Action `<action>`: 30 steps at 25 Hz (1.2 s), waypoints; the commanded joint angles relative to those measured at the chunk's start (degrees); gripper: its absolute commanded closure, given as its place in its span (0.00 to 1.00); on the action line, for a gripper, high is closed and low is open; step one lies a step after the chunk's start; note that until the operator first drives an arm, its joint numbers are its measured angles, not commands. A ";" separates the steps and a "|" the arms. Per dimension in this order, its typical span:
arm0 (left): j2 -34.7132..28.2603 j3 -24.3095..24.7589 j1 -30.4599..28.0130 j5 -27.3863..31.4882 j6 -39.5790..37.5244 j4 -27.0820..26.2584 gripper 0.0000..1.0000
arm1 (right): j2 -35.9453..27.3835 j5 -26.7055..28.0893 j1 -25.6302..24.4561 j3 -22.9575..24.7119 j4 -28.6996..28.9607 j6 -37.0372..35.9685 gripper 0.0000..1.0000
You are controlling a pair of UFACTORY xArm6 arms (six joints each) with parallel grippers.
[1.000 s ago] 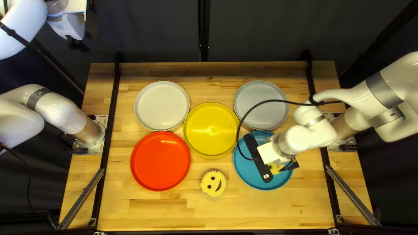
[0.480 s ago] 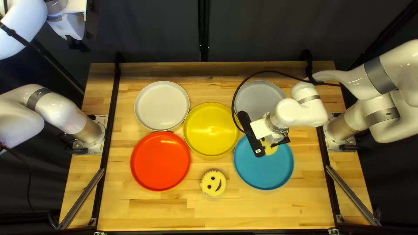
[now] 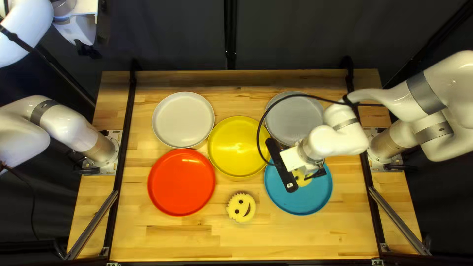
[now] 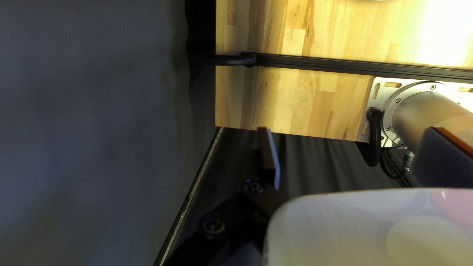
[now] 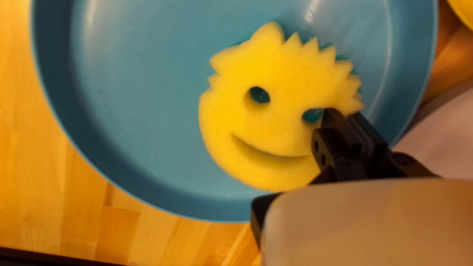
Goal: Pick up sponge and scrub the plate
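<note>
On the wooden table (image 3: 197, 241), can see a yellow plate (image 3: 237, 148) at centre; around it, a grey plate (image 3: 290, 120) at two o'clock, blue plate (image 3: 315, 197) at four, smiling yellow sponge (image 3: 242, 203) at six, red plate (image 3: 181, 183) at eight, white plate (image 3: 183, 119) at ten.

This looks like a robotics lab or an enclosed test cell: a left arm (image 3: 64, 123) and a right arm (image 3: 446, 93), both jointed and white, stand at opposite sides of a wooden desk (image 3: 162, 236), the left one's base on a bolted metal plate (image 4: 384, 93). Black rails (image 3: 121, 157) cross the desk, a black cable (image 3: 258, 135) loops from the right arm, and a plain dark curtain (image 3: 162, 34) hangs behind.
</note>
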 commanded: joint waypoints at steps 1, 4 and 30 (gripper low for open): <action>0.00 0.00 0.00 0.00 0.00 0.00 0.00 | 1.71 0.87 2.61 -2.20 -0.96 2.23 1.00; 0.00 0.00 0.00 0.00 0.00 0.00 0.00 | 2.65 1.57 4.12 -3.62 -1.59 3.28 1.00; 0.00 0.00 0.00 0.00 0.00 0.00 0.00 | 0.88 1.07 -14.46 -1.36 2.83 -14.73 1.00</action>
